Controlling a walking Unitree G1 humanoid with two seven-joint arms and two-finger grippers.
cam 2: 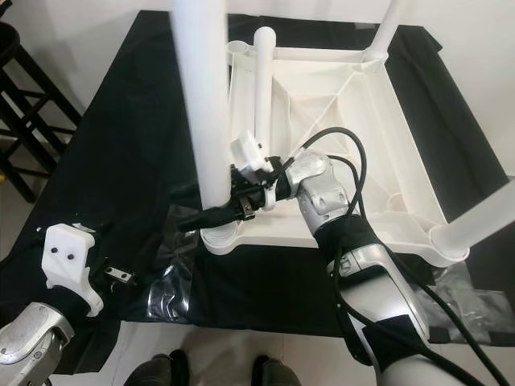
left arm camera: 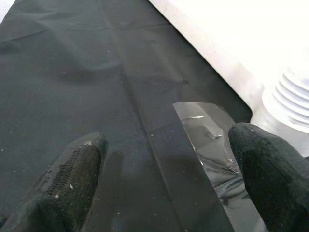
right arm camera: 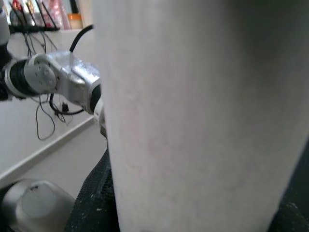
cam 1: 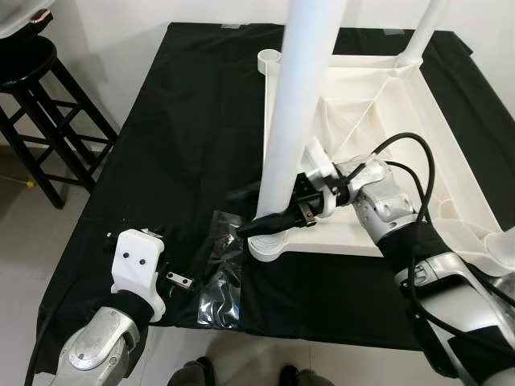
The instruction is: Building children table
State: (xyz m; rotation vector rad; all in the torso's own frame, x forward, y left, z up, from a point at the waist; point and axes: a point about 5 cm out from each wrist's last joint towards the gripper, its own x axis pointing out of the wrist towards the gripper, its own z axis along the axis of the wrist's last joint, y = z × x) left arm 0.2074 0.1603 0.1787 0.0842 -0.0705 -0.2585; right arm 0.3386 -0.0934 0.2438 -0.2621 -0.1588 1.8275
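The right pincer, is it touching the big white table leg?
Touching. The right wrist view shows the leg pressed between the right pincer's black fingers.

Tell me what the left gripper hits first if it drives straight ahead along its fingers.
Probably the clear plastic bag lying on the black cloth, just ahead of the open left gripper. Beyond it stands the white tabletop edge. Depth is unclear, so it might skim above.

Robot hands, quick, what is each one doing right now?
Left gripper: open, holding nothing, over the black cloth.
Right gripper: closed around the white table leg near its bottom.
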